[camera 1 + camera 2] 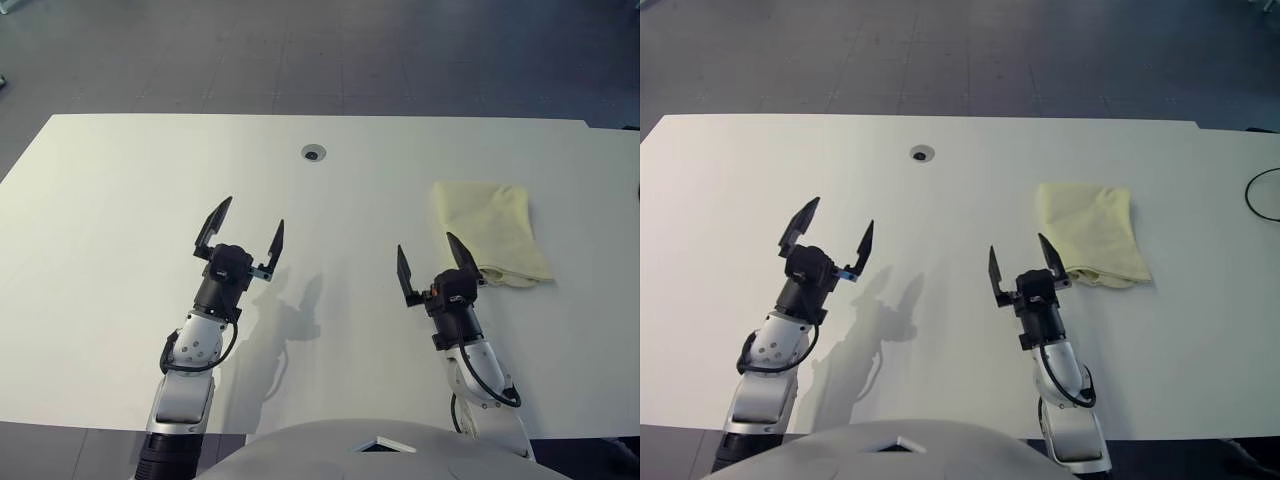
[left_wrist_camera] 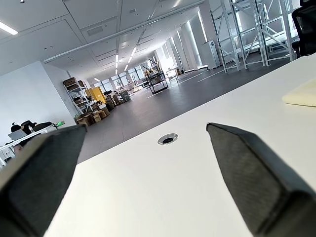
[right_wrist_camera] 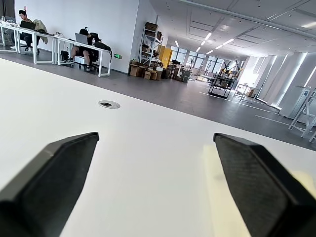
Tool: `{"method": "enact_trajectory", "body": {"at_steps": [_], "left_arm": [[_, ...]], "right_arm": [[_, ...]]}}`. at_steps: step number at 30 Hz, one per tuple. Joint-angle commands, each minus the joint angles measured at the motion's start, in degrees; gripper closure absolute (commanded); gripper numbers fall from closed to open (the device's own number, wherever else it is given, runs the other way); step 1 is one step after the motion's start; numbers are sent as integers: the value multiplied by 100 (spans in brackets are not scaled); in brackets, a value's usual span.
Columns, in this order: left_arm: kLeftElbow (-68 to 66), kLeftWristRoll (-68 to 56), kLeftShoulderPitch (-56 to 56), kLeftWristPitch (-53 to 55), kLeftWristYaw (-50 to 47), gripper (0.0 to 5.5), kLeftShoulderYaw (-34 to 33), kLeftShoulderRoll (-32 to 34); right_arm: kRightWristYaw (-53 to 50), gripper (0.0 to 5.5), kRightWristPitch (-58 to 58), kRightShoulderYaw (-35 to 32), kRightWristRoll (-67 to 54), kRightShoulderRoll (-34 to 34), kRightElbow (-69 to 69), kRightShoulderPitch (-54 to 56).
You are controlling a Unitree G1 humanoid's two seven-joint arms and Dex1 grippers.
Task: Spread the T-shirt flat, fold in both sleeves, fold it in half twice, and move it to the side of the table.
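Note:
The pale yellow T-shirt (image 1: 495, 232) lies folded into a small rectangle on the right part of the white table (image 1: 120, 190). A corner of it shows in the left wrist view as the T-shirt (image 2: 302, 94), and past the right finger in the right wrist view as the T-shirt (image 3: 224, 197). My right gripper (image 1: 434, 264) hovers open just left of the shirt's near edge, holding nothing. Left of the table's middle my left gripper (image 1: 244, 232) is raised and open, also with nothing in it.
A round cable grommet (image 1: 313, 153) sits in the table near the far edge, middle. A black cable loop (image 1: 1265, 195) shows at the table's right edge. Grey floor lies beyond the far edge. Bare tabletop stretches across the left half.

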State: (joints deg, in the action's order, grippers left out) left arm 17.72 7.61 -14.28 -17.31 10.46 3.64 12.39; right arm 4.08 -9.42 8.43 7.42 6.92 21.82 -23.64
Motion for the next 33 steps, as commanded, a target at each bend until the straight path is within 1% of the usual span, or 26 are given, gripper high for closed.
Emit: {"method": "enact_trajectory", "body": {"at_steps": [1,2,4,15,16,17,20,21,33], "left_arm": [[-28,19,-3,23,18,27,15,39],[-29,19,-3,23,19,11,16,40],[-32,17,2,24,21,10,19,41],[-71,12,53,28,33,10,47,38],[-74,10,59,16,37,29,54,37],[-74,8,61,2,38,37,60,35],[-74,9,61,-23,48,94,82,35],[-75,9,61,-25,50,104,86,35],[-82,10,72,-21,46,301,96,32]], "right_arm": [[1,49,70,-23,-20,-16,32,-16],[6,32,69,-20,-28,-16,31,-17],[9,12,73,-21,-39,-17,36,-23],[3,12,126,-56,-72,-40,42,-10],[-5,31,125,-68,-84,-53,41,-8],[-7,38,125,-74,-91,-61,41,-7],[2,93,123,-88,-96,-69,38,-3],[5,103,123,-91,-97,-71,36,-2],[-2,292,101,-136,-103,-83,52,-10]]}}
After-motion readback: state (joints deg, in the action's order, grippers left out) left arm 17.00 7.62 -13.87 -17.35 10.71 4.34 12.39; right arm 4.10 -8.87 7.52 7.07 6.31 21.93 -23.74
